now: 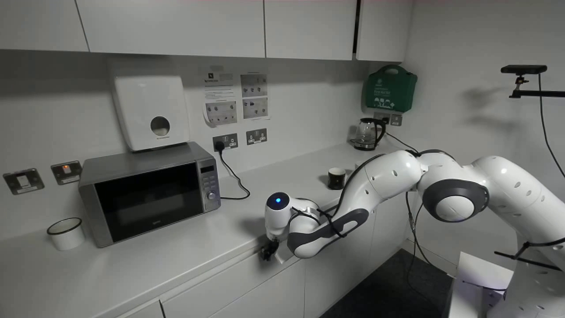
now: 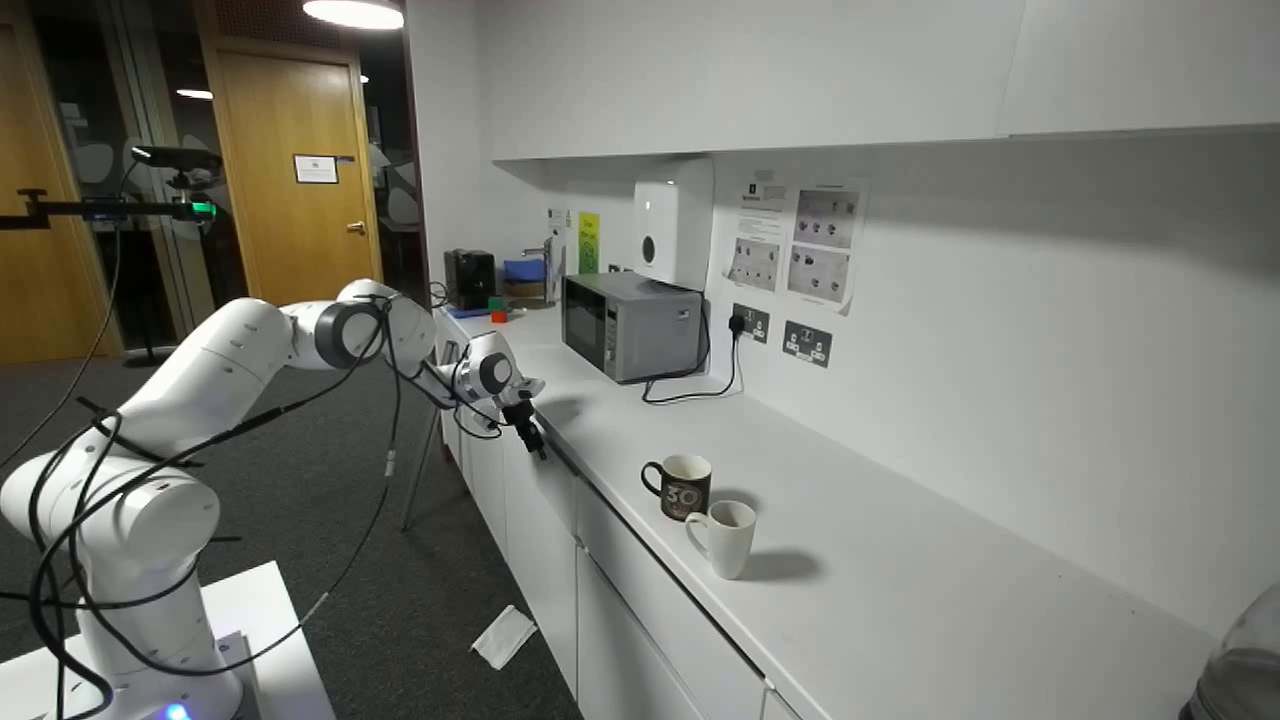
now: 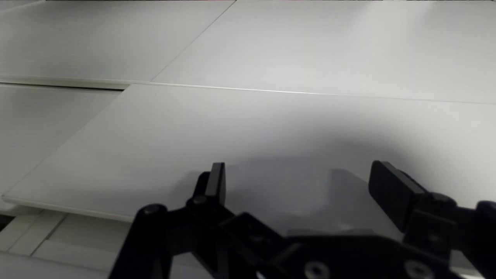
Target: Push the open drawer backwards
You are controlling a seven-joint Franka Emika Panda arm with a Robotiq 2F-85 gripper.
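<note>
Right past the fingers (image 3: 393,190), which are spread pretty wide, there's the white drawer (image 3: 267,139), its front running out to either side; honestly can't tell if they're touching it.

We have clear room between our fingers (image 3: 397,197), but the drawer front (image 3: 240,131) blocks one side; over the desk (image 2: 625,430), we could pass between the microwave (image 2: 650,330) and dark mug (image 2: 684,492)

wrist vw: gripper (image 3: 297,166) partly hides drawer front (image 3: 267,131); glass kettle (image 2: 1240,662) cut off btm rt in an exterior view.
</note>
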